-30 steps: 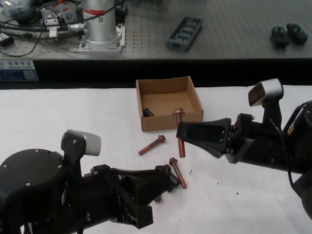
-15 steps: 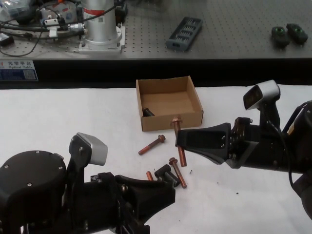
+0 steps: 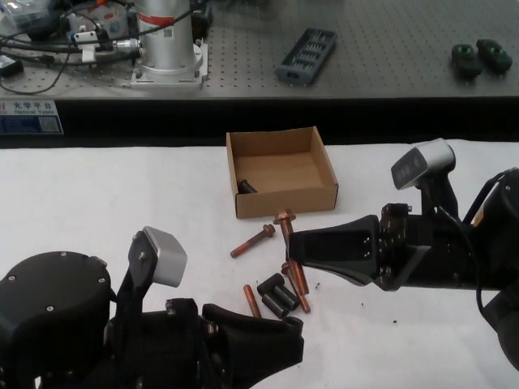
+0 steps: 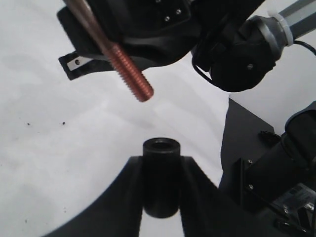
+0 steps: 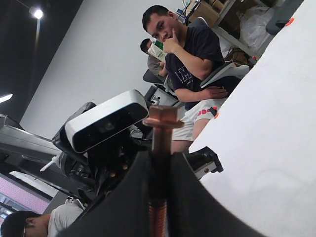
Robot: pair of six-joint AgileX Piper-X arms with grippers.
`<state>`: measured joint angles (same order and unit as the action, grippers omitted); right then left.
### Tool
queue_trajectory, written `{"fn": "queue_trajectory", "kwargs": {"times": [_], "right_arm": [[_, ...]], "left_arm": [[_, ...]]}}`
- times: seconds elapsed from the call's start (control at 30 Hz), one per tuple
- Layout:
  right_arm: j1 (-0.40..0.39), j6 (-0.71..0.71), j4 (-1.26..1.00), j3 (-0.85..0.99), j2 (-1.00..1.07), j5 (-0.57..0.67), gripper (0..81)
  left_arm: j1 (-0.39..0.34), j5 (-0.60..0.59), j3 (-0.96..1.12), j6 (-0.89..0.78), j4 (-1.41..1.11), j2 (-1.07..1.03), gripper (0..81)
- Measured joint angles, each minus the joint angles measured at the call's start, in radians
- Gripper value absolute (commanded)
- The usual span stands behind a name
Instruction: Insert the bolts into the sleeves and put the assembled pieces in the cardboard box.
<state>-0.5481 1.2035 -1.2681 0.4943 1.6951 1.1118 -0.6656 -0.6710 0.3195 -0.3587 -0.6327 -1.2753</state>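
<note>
Insertion step: left claw [image 4: 161, 167] clamps black sleeve [image 4: 160, 190]; right claw [image 5: 159, 170] grips copper bolt [image 5: 162, 123], threaded tip near left claw, untouching, off-axis. Next move likely needs alignment, then straight push. Cardboard box [image 3: 284, 199] beyond both claws.

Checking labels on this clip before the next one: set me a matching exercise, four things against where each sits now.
Things
1. copper-coloured hex-head bolt
2. black cylindrical metal sleeve
3. open brown cardboard box
4. loose black sleeves

Places
A. loose on the white cover, in front of the box
B. gripped in the left claw
C. at the cover's far edge, open side up
D. gripped in the right claw

Pairs: 1-D, 2-B, 3-C, 4-A
</note>
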Motion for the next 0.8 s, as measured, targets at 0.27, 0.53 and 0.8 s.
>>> {"fn": "queue_trajectory", "kwargs": {"times": [0.27, 0.53, 0.8], "right_arm": [[0.0, 0.0, -0.036, -0.027, 0.0, 0.007, 2.1], [0.0, 0.005, -0.076, -0.105, 0.0, 0.018, 2.1], [0.0, 0.008, -0.097, -0.105, 0.0, 0.018, 2.1]], "left_arm": [[0.0, -0.04, 0.0, 0.0, 0.0, 0.0, 2.4], [0.0, -0.043, 0.0, -0.002, -0.007, 0.0, 2.4], [-0.004, -0.095, 0.0, -0.009, -0.007, 0.0, 2.4]]}}
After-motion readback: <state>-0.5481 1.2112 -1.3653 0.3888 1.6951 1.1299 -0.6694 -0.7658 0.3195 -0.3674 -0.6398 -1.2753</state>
